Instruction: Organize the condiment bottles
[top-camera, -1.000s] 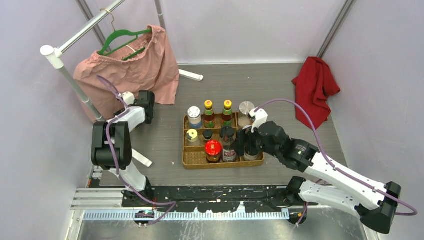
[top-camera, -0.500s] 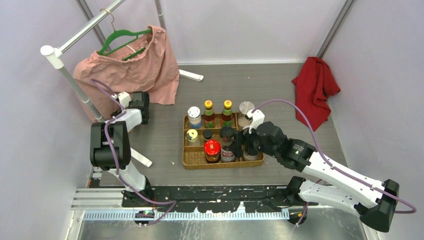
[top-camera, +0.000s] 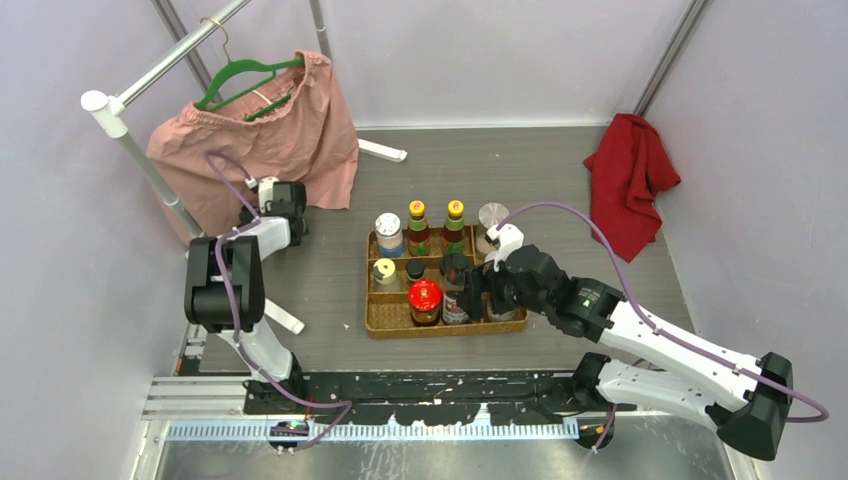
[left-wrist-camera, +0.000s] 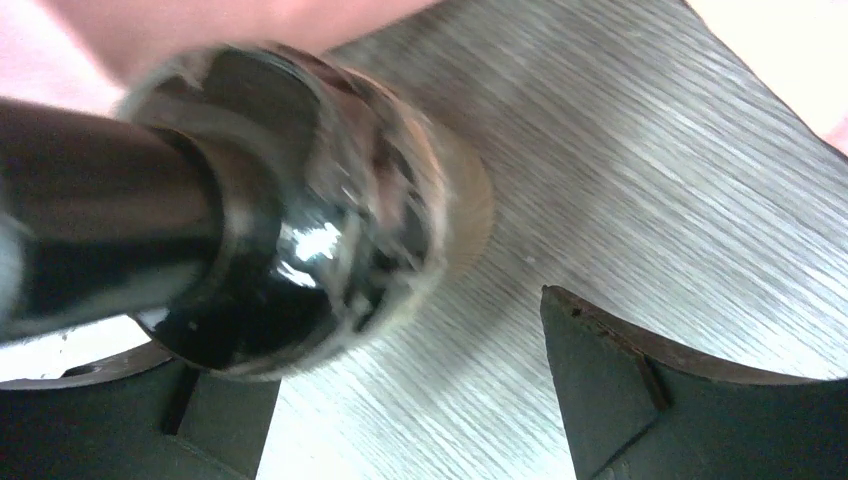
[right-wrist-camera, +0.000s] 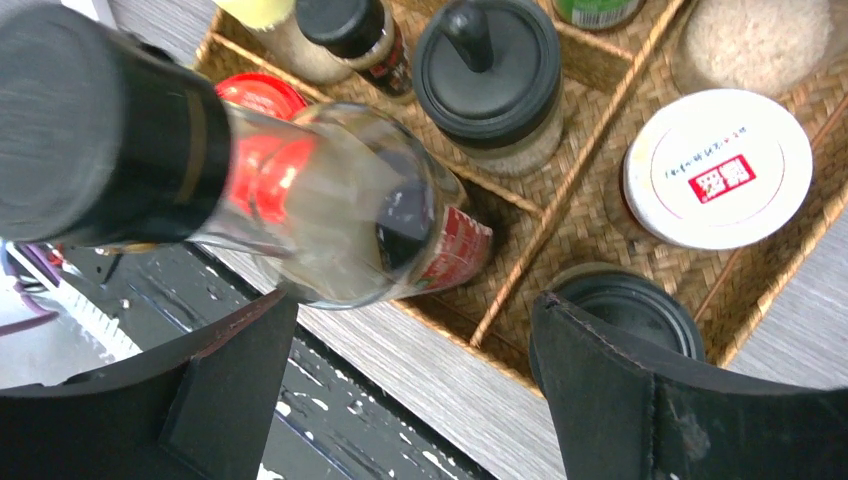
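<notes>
- While the right gripper (right-wrist-camera: 415, 300) hangs over the tray (top-camera: 380, 325), its jaws stand wide apart and grip nothing.
- Between its fingers stands a red-label bottle (right-wrist-camera: 440, 235) with a black cap, in a front compartment of the tray. It is closer to the finger on the left of the wrist view, with a clear gap to the other.
- Just beside that bottle, in the next compartments, are a white-lid jar (right-wrist-camera: 717, 165), a black-top grinder (right-wrist-camera: 490, 70) and a red-lid jar (top-camera: 426, 297).
- Along the far row of the tray, the top view shows a white-cap shaker (top-camera: 388, 232), two yellow-cap bottles (top-camera: 417, 225) and a silver-lid shaker (top-camera: 492, 222).
- A yellow-lid jar (top-camera: 384, 272) and a small black-cap bottle (top-camera: 414, 270) sit in the middle row on the left.
- Well apart from the tray, the left gripper (left-wrist-camera: 370, 340) is low over the table (left-wrist-camera: 620, 150), beside the hem of the pink cloth (top-camera: 260, 150).
- Its jaws are also spread. A dark bottle (left-wrist-camera: 300, 230) with a black cap stands on the table between them, up against one finger and clear of the other, so it is not clamped.
- From above this bottle is hidden under the left wrist.
- A red cloth (top-camera: 630, 180) lies at the far right of the table.
</notes>
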